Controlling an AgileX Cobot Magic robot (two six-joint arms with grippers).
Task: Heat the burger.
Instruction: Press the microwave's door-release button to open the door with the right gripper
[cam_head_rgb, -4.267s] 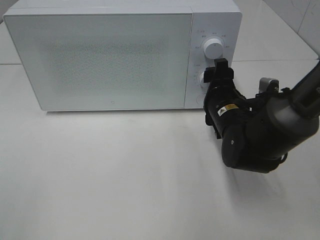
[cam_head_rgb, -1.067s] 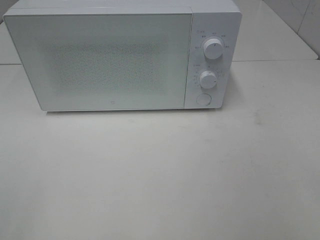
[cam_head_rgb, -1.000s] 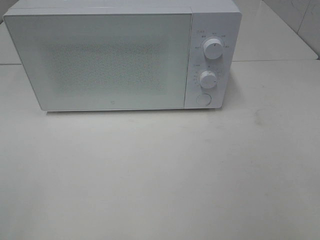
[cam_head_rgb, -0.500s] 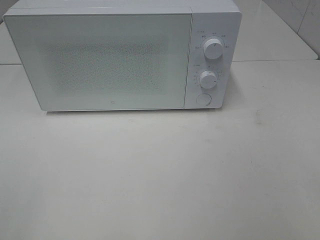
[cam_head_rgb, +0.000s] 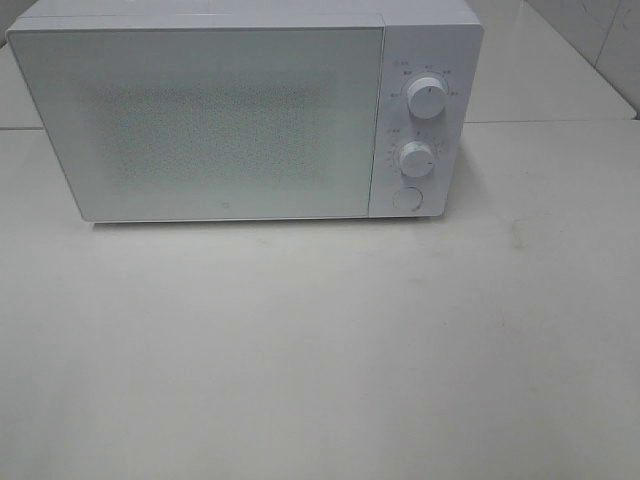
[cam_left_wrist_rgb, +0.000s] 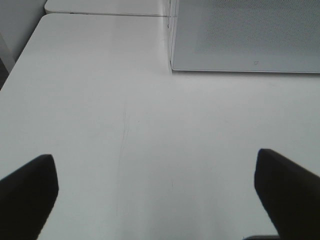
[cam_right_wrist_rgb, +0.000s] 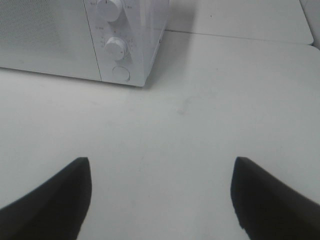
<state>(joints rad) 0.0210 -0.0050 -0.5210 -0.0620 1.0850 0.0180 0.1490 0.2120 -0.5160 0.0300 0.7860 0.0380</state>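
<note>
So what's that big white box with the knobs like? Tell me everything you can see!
It is a white microwave, boxy and smooth, maybe painted metal or plastic, standing flat near the back of the pale table. Its wide door is shut, and the dotted, frosted window hides the inside. On the right panel are an upper knob and a lower knob, both round, white and ringed with tiny marks, with a round button below them. Only the table touches it.
</note>
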